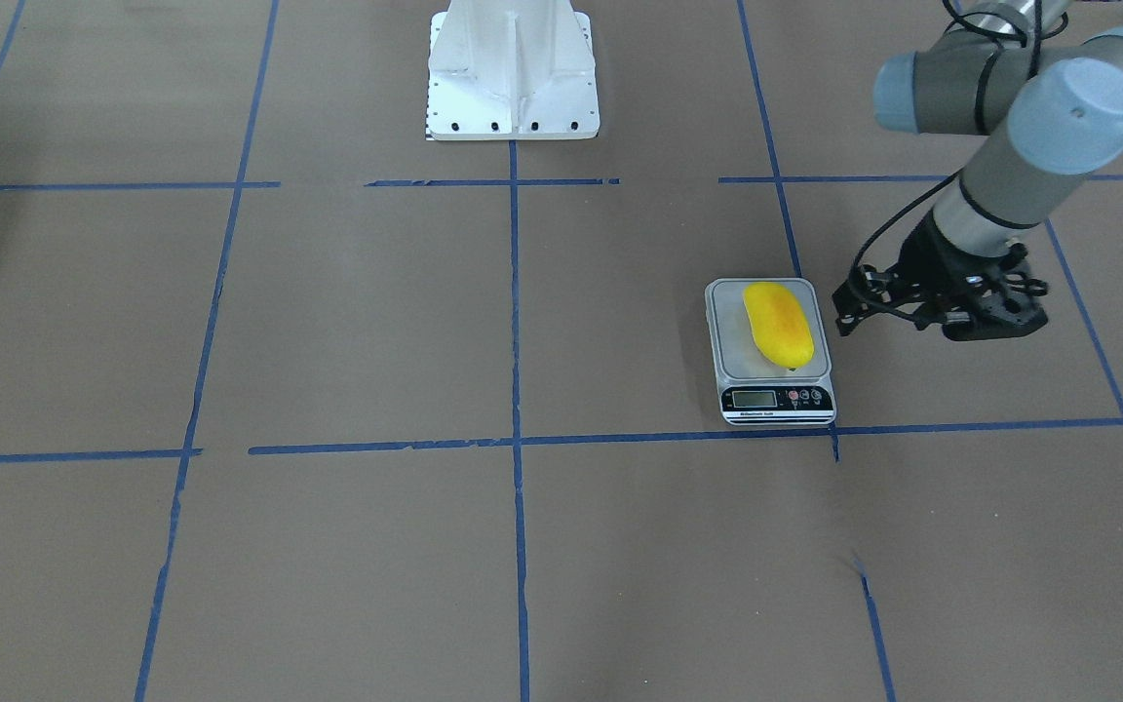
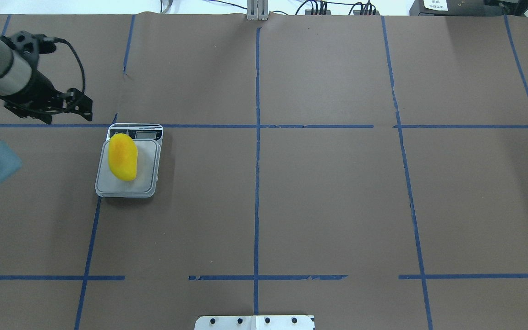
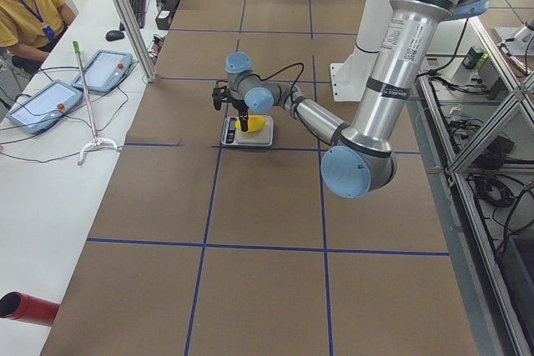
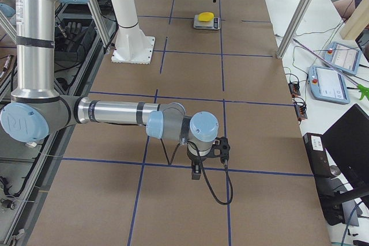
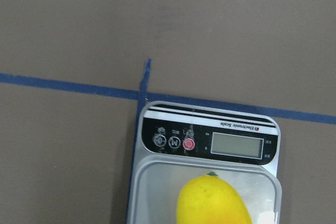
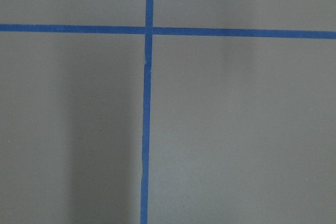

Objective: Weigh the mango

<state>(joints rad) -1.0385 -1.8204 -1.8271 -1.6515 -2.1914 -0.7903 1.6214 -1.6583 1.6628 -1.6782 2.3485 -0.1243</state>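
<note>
The mango (image 1: pixel 778 324), bright yellow with an orange blush, lies lengthwise on the platform of a small silver digital scale (image 1: pixel 734 363). It also shows in the overhead view (image 2: pixel 123 156) and, in part, in the left wrist view (image 5: pixel 212 203). My left gripper (image 1: pixel 995 324) hangs empty beside the scale, clear of the mango, on the side of the robot's left. It is open. My right gripper (image 4: pixel 196 171) shows only in the exterior right view, high over bare table far from the scale. It is open.
Brown paper with blue tape grid lines (image 2: pixel 257 137) covers the table. The white robot base (image 1: pixel 513 73) stands at the table's middle edge. The scale's display (image 5: pixel 236 144) faces away from the robot. Operator pendants (image 3: pixel 50 97) lie on a side bench.
</note>
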